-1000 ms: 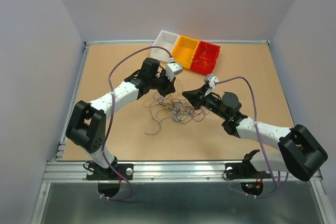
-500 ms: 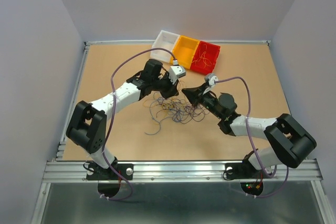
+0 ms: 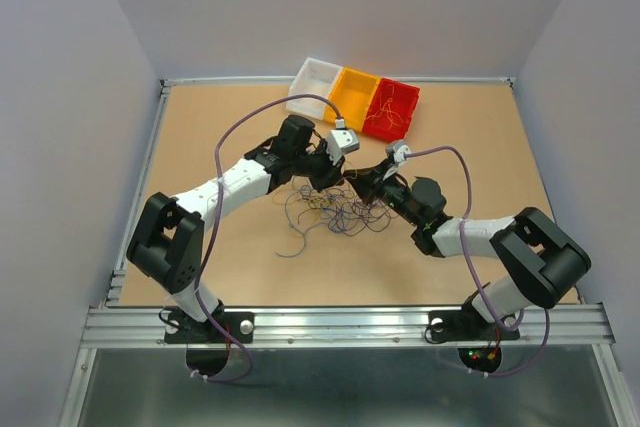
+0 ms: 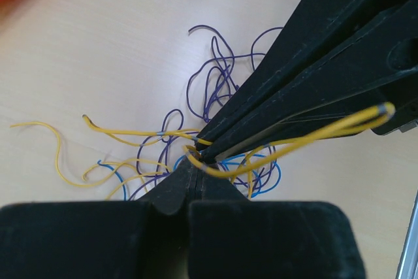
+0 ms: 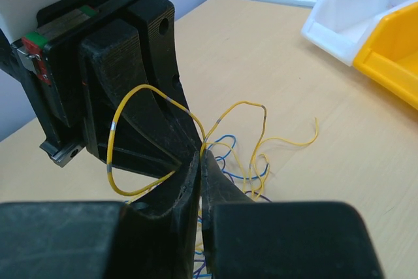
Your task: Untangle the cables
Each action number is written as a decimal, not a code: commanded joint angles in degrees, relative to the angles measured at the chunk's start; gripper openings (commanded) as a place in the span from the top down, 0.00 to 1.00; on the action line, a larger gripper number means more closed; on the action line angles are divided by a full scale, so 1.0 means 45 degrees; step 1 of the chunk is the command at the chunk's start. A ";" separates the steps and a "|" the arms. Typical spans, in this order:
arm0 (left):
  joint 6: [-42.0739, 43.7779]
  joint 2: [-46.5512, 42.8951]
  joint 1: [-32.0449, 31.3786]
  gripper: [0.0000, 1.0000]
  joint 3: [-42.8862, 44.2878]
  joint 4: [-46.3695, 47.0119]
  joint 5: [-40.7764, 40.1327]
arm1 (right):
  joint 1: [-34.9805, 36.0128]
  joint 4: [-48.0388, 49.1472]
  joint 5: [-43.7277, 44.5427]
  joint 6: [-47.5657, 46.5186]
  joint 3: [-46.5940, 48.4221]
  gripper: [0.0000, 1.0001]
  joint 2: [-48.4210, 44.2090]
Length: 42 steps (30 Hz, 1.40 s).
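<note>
Left claw (image 4: 196,173) and right claw (image 5: 201,159), tip to tip, each pinch a yellow cable (image 4: 366,118) — only overhead shows three bins (image 3: 352,99).

Our brown table and what lies on it

We see a wooden table (image 3: 200,137) with a messy pile of thin cables (image 3: 335,212) on it. Behind the cables sit a white bin (image 3: 313,84), a yellow bin (image 3: 352,97) and a red bin (image 3: 392,107), side by side in a row.

Yellow, blue and purple cables (image 3: 338,211), white bin (image 3: 315,82), yellow bin (image 3: 355,97), red bin (image 3: 402,85)
</note>
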 commanded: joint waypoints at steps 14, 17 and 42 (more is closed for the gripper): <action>0.0329 -0.0768 -0.0356 1.00 0.0032 0.0138 0.0126 | -0.0042 0.1480 0.0046 0.0279 0.0752 0.82 0.0225; 0.0349 -0.0768 -0.0376 1.00 0.0012 0.0176 0.0067 | -0.0022 0.1480 -0.0110 0.0318 0.0811 0.82 0.0265; -0.1408 -0.3013 0.1771 0.27 -0.1433 0.2908 -0.0188 | -0.0783 -0.5371 0.4168 0.0631 0.4381 1.00 -0.2021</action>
